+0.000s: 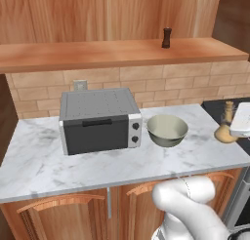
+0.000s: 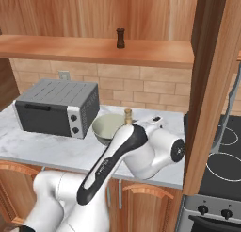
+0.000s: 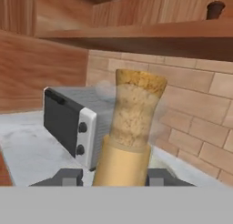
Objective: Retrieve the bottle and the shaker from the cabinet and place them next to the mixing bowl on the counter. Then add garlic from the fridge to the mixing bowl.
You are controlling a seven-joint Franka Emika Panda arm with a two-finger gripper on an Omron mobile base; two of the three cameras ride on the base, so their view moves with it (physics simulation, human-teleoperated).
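Observation:
A tan bottle [image 1: 225, 128] with a cork-coloured top is held upright in the air over the marble counter [image 1: 39, 161], just right of the pale green mixing bowl [image 1: 167, 129]. My gripper [image 3: 116, 178] is shut on the bottle [image 3: 132, 127], one dark finger on each side of its neck. In the right base view the bottle's top [image 2: 127, 115] pokes up behind my arm, beside the bowl [image 2: 107, 127]. The dark shaker [image 1: 166, 38] stands on the wooden shelf above the counter, also seen as the shaker [image 2: 121, 38] and the shaker [image 3: 215, 9]. The fridge and garlic are out of view.
A grey toaster oven [image 1: 100, 119] sits left of the bowl, against the brick wall. A stove [image 2: 221, 151] borders the counter on the right. An open wooden cabinet door [image 2: 212, 85] hangs in front of the stove side.

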